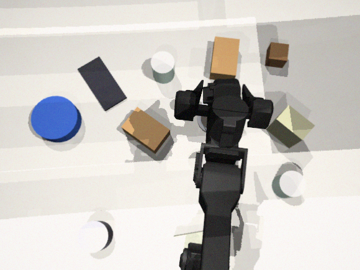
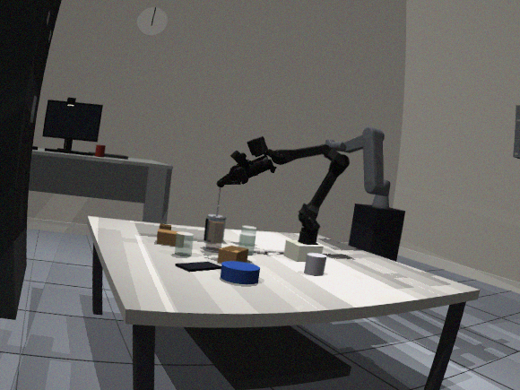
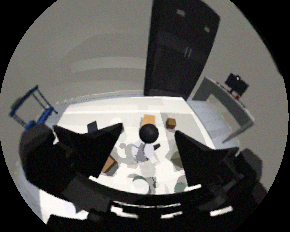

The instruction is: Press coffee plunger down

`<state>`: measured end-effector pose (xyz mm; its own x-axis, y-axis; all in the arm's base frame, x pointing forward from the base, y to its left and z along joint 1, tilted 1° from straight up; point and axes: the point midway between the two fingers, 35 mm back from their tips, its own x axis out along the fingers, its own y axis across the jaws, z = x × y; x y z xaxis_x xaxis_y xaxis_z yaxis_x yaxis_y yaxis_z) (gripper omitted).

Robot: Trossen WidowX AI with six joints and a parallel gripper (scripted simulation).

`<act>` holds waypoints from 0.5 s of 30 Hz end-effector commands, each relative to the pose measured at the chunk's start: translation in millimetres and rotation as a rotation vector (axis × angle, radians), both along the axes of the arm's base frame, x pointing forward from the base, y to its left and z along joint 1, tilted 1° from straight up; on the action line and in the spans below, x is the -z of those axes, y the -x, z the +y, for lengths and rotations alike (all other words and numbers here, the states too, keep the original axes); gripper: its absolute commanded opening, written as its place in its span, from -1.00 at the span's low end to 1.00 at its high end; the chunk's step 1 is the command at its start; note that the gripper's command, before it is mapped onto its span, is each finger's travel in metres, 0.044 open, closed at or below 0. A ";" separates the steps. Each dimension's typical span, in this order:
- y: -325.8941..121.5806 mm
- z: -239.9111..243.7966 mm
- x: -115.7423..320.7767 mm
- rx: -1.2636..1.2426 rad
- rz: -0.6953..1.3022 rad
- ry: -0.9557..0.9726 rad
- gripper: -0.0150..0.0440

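Note:
The coffee press (image 2: 215,231) stands upright on the table. Its thin plunger rod (image 2: 219,202) rises high above the lid, with a round black knob (image 2: 220,183) (image 3: 148,133) on top. In the top view the arm hides most of the press; only a sliver of its rim (image 1: 202,124) shows. My gripper (image 1: 223,84) (image 3: 149,129) is open, its fingers spread wide at either side of the knob in the wrist view. In the exterior view the fingertips overlap the knob; whether they touch it cannot be told.
Orange blocks (image 1: 226,56) (image 1: 146,130), a brown cube (image 1: 280,51) and a pale yellow block (image 1: 292,125) surround the press. Greenish cylinders (image 1: 162,63) (image 1: 291,184) stand nearby. A dark slab (image 1: 102,84), a blue disc (image 1: 54,118) and a white-topped cylinder (image 1: 94,236) lie left.

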<state>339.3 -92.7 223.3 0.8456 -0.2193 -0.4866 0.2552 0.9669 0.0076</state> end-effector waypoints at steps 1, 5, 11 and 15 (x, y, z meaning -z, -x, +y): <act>-1.3 -0.1 1.3 0.001 -0.001 -0.004 0.64; -1.3 -0.1 1.3 0.001 -0.001 -0.004 0.29; -1.3 -0.1 1.3 0.001 -0.001 -0.004 -0.09; -1.3 -0.1 1.3 0.001 -0.001 -0.004 -0.09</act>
